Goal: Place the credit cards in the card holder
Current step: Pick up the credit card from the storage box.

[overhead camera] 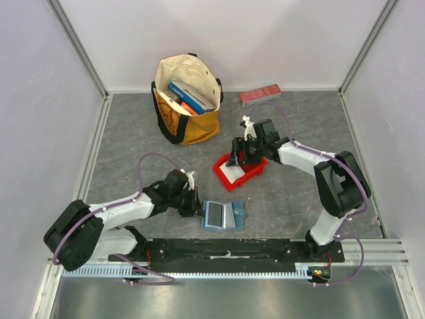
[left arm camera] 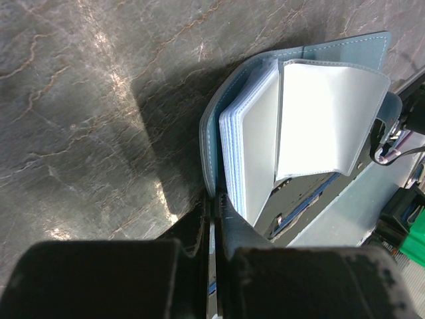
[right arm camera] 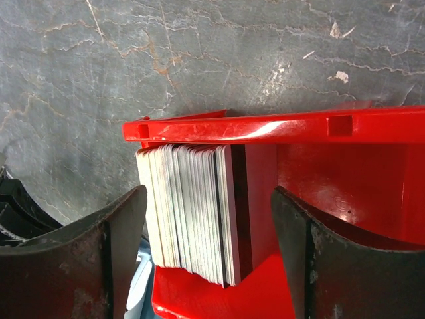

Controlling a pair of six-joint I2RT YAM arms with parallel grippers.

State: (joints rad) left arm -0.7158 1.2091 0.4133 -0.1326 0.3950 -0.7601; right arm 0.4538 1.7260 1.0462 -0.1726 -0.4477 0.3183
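Note:
The teal-blue card holder (overhead camera: 222, 214) lies open on the table near the front, with its clear slotted pages (left arm camera: 319, 113) fanned up. My left gripper (overhead camera: 197, 206) is shut on the left edge of its cover (left arm camera: 214, 199). The credit cards (right arm camera: 192, 212) are a thick stack of many white cards standing on edge in the red bin (right arm camera: 265, 126). In the top view they show as a white patch (overhead camera: 232, 174) inside the bin (overhead camera: 252, 171). My right gripper (right arm camera: 207, 199) is open and low over the bin (overhead camera: 243, 157), with one finger on each side of the stack.
A tan tote bag (overhead camera: 187, 100) holding books stands at the back left. A long red box (overhead camera: 259, 95) lies by the back wall. White walls close in the table on three sides. The arm bases sit along the front rail (overhead camera: 226, 249).

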